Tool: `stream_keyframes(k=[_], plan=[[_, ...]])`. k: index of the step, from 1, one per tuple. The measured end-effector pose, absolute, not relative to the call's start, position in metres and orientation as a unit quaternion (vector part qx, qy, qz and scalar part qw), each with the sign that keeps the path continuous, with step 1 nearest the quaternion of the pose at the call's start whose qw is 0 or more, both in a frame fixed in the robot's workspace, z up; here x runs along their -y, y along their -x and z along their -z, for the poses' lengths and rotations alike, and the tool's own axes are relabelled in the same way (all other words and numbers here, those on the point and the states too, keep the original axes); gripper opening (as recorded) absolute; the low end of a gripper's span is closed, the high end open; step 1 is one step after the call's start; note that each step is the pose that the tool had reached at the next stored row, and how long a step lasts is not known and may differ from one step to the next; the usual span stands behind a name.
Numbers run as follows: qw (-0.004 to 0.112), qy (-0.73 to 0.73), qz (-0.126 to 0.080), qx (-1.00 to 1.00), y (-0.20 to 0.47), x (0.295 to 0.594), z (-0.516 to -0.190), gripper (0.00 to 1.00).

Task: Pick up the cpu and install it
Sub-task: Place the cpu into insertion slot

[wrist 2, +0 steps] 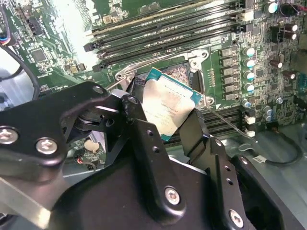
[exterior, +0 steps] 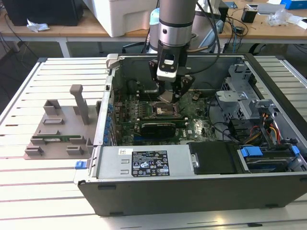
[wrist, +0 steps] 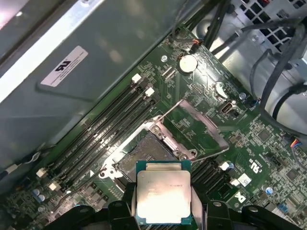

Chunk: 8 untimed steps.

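The gripper [wrist 2: 165, 117] clamps the cpu [wrist: 163, 196], its top print illegible, just above the open socket [wrist: 144, 155].

Nothing can be read with certainty. The cpu [wrist: 164, 197], clamped in the tool [exterior: 171, 97], has a few faint lines of lettering on its metal lid, too small to make out. Past the memory slots [wrist: 110, 120] from the tool, a white sticker [wrist: 64, 65] on the case wall [wrist: 96, 28] shows a dark symbol and fine print. Well apart from the tool, a large black label [exterior: 149, 164] with rows of tiny marks lies on the power supply [exterior: 178, 152]. Small white markings dot the motherboard [wrist: 268, 143] around the tool.
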<state>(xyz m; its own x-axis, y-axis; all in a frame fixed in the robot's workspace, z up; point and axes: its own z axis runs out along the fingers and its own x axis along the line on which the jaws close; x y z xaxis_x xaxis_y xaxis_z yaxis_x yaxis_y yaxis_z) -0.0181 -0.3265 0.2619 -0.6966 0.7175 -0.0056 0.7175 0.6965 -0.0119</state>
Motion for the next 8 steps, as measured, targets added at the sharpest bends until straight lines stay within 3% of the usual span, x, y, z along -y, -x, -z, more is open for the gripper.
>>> stream_keyframes(k=[8], plan=[[0.0, -0.429, 0.007, -0.903, 0.0181, 0.3265, -0.2618, 0.54]])
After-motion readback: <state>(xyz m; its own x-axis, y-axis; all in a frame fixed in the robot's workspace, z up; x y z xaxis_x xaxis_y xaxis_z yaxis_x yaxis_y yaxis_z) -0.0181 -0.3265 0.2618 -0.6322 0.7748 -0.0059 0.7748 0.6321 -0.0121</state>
